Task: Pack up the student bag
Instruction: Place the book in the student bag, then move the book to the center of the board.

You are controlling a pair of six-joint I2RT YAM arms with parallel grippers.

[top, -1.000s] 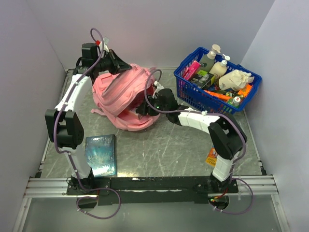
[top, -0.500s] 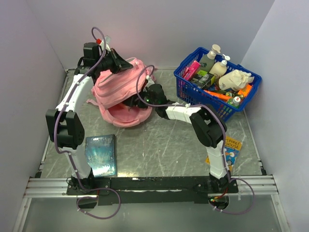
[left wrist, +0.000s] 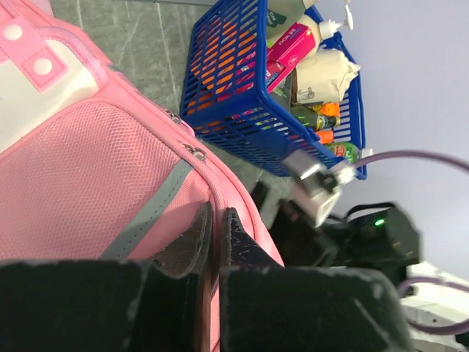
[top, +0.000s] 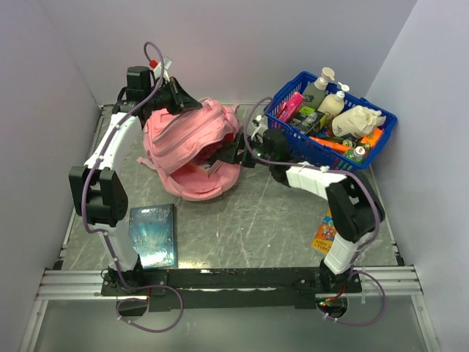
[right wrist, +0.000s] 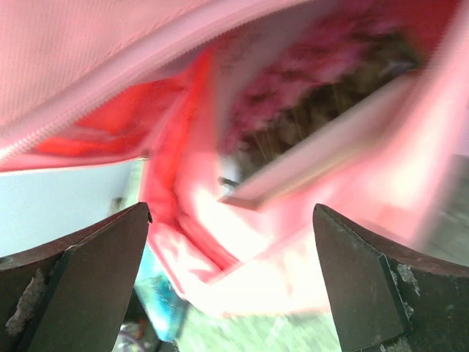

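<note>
**Overhead view.** We see the student bag (top: 192,150), a pink soft fabric backpack, lying on the grey scuffed worktop (top: 256,220) left of centre in the upper half of the frame. Its mouth gapes toward the lower right. The left pincer (top: 194,106) sits at the bag's upper edge, its black fingers together and clamped on the pink fabric. The right pincer (top: 216,156) is at the bag's mouth, near the centre of the frame.

A blue plastic lattice basket (top: 293,143) stands in the upper right, just beside the right arm, filled with bottles and packets. A dark teal book (top: 152,235) lies flat in the lower left, well apart from the bag. A brightly printed booklet (top: 322,231) lies in the lower right, partly hidden by the right arm.

**Left wrist view.** The left pincer (left wrist: 216,233) nips a pink seam beside a grey strip, with a pink mesh panel to the left. The basket (left wrist: 227,95) fills the upper centre.

**Right wrist view.** We see the right pincer (right wrist: 231,213) with its two dark fingers (right wrist: 88,271) far apart at the lower corners, nothing gripped between them. Beyond them is the bag's red-pink interior, where a blurred flat item with a pale edge rests.
</note>
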